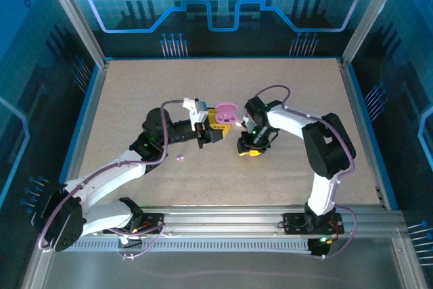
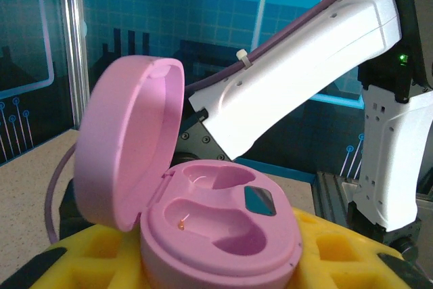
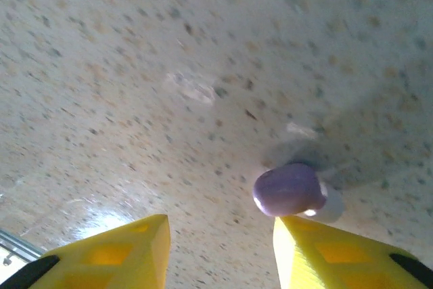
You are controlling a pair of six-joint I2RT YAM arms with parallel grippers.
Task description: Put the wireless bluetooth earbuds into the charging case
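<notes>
With the left gripper (image 1: pixel 218 122), clamping a pink charging case (image 1: pixel 226 109) by its base above the middle of the table (image 1: pixel 135 86), lid swung up. Hanging the right gripper (image 1: pixel 249 149) just beside the case, toward the table's right edge, fingertips pointing down at the surface. Leaving one purple earbud (image 1: pixel 179 158) lying loose beneath the left forearm, left of centre and nearer the near edge.

From the left wrist: pressing yellow fingers (image 2: pixel 345 252) against both sides of the case base. Showing two moulded wells, both seemingly empty, with the lid standing open on the view's left. Framing the white right arm (image 2: pixel 304 65) behind.

From the right wrist: holding the jaws partly apart with nothing between them, close over the speckled tabletop. Meeting a second purple earbud (image 3: pixel 287 189) at the tip of the finger on the view's right; touching or just short of it, impossible to tell. Sitting off to that side, not in the gap.

Judging the bud as very light, hard-shelled, smooth and rounded, so likely skidding or popping free under an off-centre pinch. Probably needing the gap centred over it, then a gentle close across its broad flanks, low against the table. Expecting the case to act as stiff plastic, steady while gripped by the base.
</notes>
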